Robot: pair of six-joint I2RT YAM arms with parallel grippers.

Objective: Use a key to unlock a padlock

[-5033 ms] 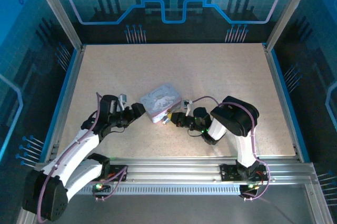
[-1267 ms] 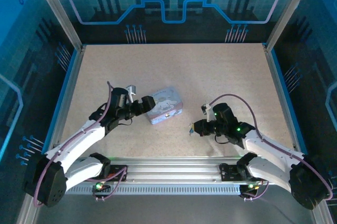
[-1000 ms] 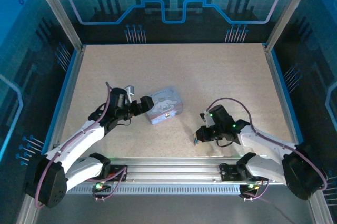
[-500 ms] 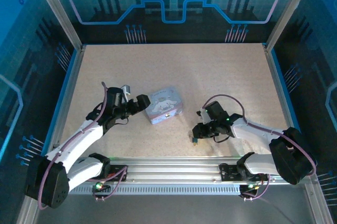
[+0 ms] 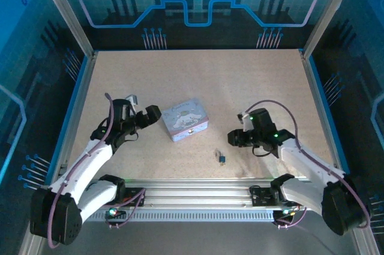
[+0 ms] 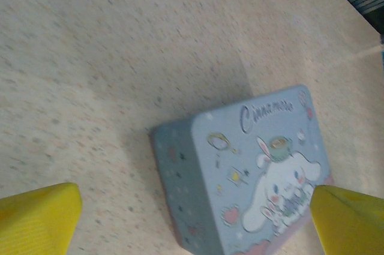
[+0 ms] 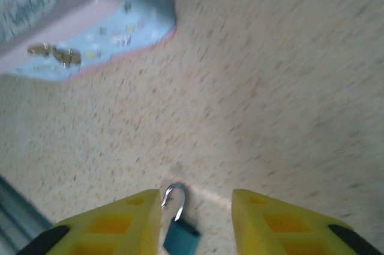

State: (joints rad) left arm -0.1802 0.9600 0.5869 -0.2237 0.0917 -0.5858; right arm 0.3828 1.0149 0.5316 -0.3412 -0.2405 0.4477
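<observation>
Padlock (image 5: pixel 221 158) lies alone on the speckled table (image 5: pixel 198 81), in front of the tin and toward the near rail (image 5: pixel 198 186), just beside the right hand (image 5: pixel 233 137) but apart from it; from above it is a tiny dark speck with a bluish glint; in the right wrist view it has a teal body (image 7: pixel 180 236) and a thin silver shackle (image 7: pixel 170 197) curving up toward the tin, though whether that shackle is latched cannot be told; the right hand (image 7: pixel 193 208) is spread, its two yellow fingers (image 7: pixel 111 226) standing either side of the padlock with bare table between them and it, gripping nothing; the pale blue cartoon tin (image 5: pixel 184 119) sits flat near the middle of the table, between the two arms, its lid showing a white long-eared figure and script lettering (image 6: pixel 264 114), and a small brassy clasp (image 7: pixel 57 54) shows on its side wall in the right wrist view; the left hand (image 5: pixel 152 113) hovers just left of the tin, apart from it, aimed at its side; in the left wrist view the left hand (image 6: pixel 195 216) is spread wide, one yellow fingertip (image 6: pixel 39 216) at each lower corner and the tin lying on the table beyond them, untouched.
</observation>
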